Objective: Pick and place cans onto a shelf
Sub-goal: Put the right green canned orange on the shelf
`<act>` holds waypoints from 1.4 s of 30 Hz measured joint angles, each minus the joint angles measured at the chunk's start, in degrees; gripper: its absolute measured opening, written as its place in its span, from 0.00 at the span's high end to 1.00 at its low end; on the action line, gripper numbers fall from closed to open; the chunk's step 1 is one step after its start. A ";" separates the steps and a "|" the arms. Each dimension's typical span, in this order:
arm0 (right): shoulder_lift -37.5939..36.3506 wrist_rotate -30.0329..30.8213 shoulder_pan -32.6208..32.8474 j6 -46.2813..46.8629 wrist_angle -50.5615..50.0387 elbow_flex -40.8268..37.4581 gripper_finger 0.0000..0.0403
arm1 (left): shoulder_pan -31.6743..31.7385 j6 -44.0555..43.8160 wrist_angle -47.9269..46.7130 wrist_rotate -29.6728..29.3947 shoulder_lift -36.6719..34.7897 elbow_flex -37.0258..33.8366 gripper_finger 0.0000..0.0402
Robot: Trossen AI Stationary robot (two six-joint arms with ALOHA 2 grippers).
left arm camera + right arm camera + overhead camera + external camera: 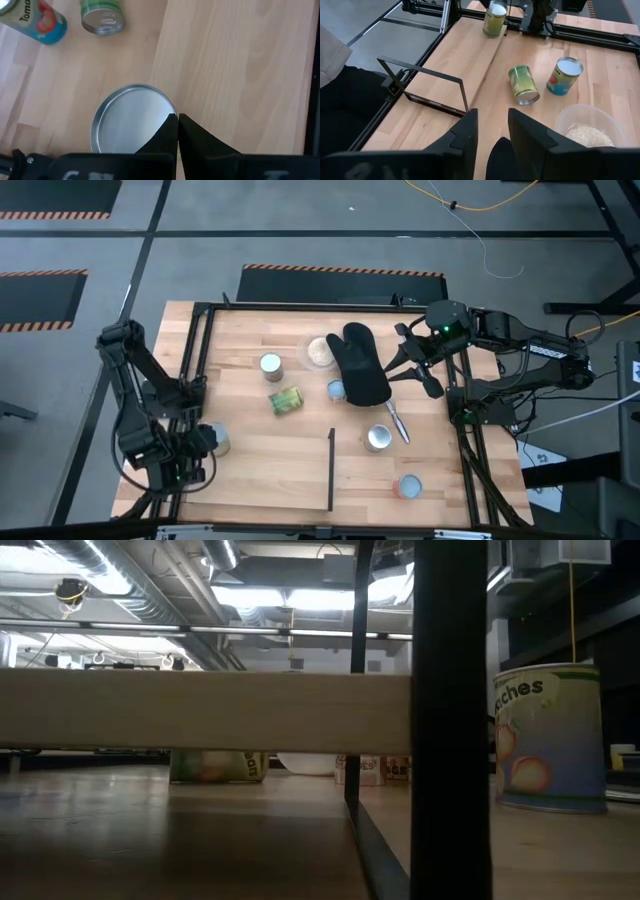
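Silvery-topped can (219, 440) stands upright at the left end of the shelf (270, 475), the light-wood plank whose thin black strip (331, 470) runs along its right edge. My left gripper (203, 442) hangs directly over that can, its jaws clenched together with nothing between them; in the left wrist view the fingertips sit over the rim of the lid, and I cannot tell whether they touch it.

Further out on the table (440, 500), five more cans are off the shelf. A green-labelled can (285, 401) lies on its side near the middle, with a white-topped can (271, 365) upright just behind it. A pale-blue-topped can (336, 390) sits against the edge of the black oven mitt (360, 365). A second silvery can (378, 438) stands to the right of the strip, and another can (407, 486) stands near the front right.

A clear bowl of grains (320, 351) rests beside the mitt's thumb end.

My right gripper (398, 355) waits by the mitt's right side, jaws partly spread and gripping nothing that I can see.
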 joint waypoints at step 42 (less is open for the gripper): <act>0.00 0.00 0.00 -0.09 0.00 0.00 0.72 | -1.89 -0.61 0.06 3.02 2.09 0.00 0.98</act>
